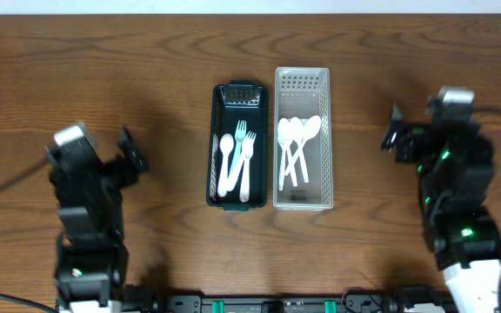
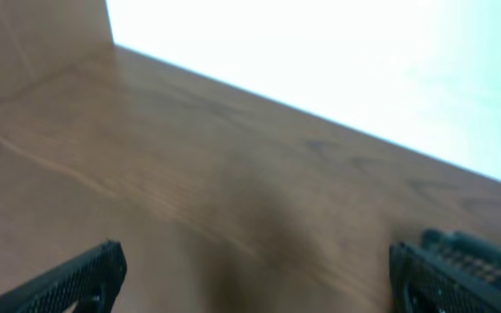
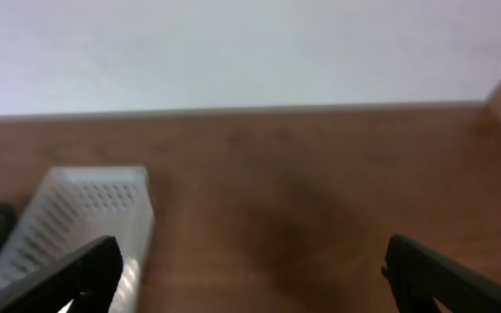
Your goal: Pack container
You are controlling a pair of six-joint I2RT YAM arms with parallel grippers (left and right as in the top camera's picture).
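Note:
A dark green container [image 1: 217,155] in the middle of the table holds a white spoon [image 1: 225,165], a teal fork [image 1: 238,143] and a white fork [image 1: 245,169]. Beside it on the right, a clear white container [image 1: 323,139] holds several white spoons [image 1: 296,148]; its end shows in the right wrist view [image 3: 85,217]. My left gripper [image 1: 133,149] is open and empty, well left of the containers [image 2: 255,278]. My right gripper [image 1: 391,130] is open and empty, to the right of the white container [image 3: 250,274].
The wooden table [image 1: 103,61] runs to a white wall at the back [image 2: 364,61]. The green container's edge shows at the far right of the left wrist view [image 2: 468,252]. Black equipment sits along the front edge [image 1: 277,304].

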